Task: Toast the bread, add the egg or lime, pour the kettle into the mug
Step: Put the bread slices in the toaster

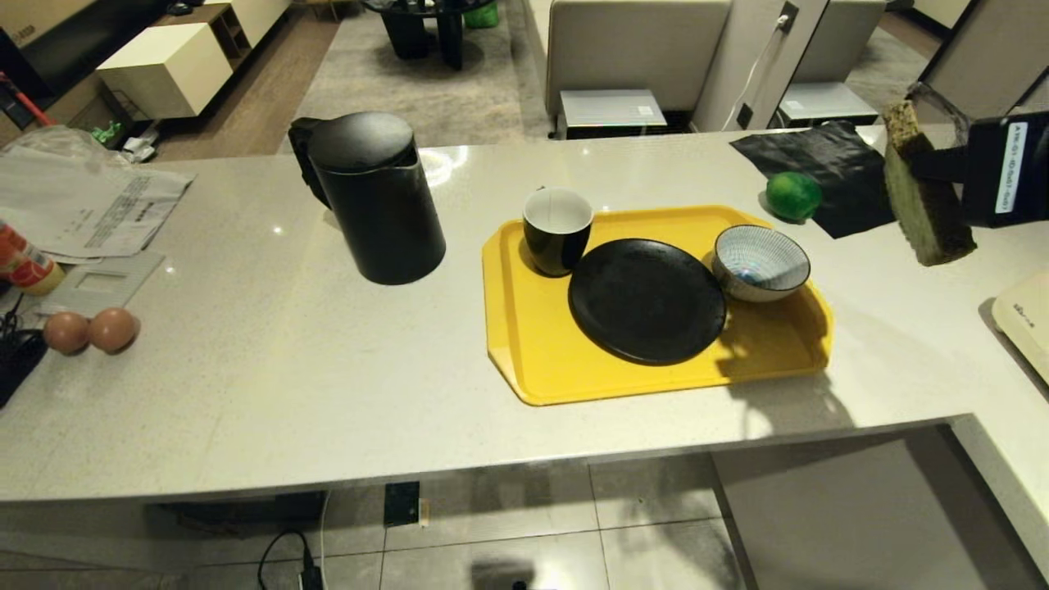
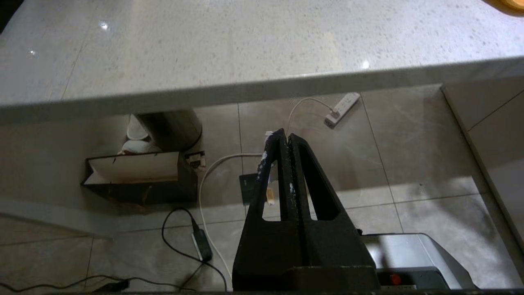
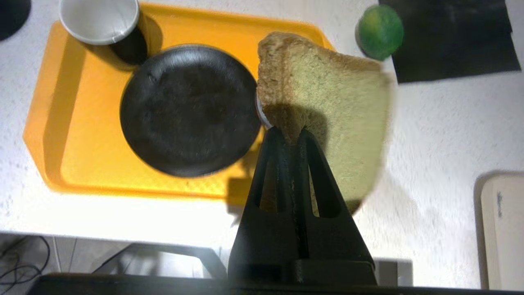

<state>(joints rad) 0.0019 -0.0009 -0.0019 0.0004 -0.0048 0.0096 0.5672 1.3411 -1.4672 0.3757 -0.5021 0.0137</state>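
My right gripper [image 3: 291,135] is shut on a corner of the bread [image 3: 335,106], a thick slice with a pale green face and brown crust. It hangs in the air at the far right [image 1: 926,188], over the counter just right of the yellow tray [image 1: 524,360]. The lime [image 1: 793,195] lies behind the tray by a black sheet. The black mug [image 1: 557,229] stands on the tray's back left corner. Further left is the black kettle [image 1: 377,197]. Two brown eggs [image 1: 90,330] rest at the counter's far left. My left gripper [image 2: 285,137] is shut and empty, low beside the counter's front edge.
On the tray a black plate [image 1: 647,299] sits next to a blue-and-white striped bowl [image 1: 760,262]. A cream appliance [image 1: 1024,319] stands at the right edge of the counter. Papers [image 1: 82,209] lie at the back left. Cables and a power strip [image 2: 342,108] lie on the floor.
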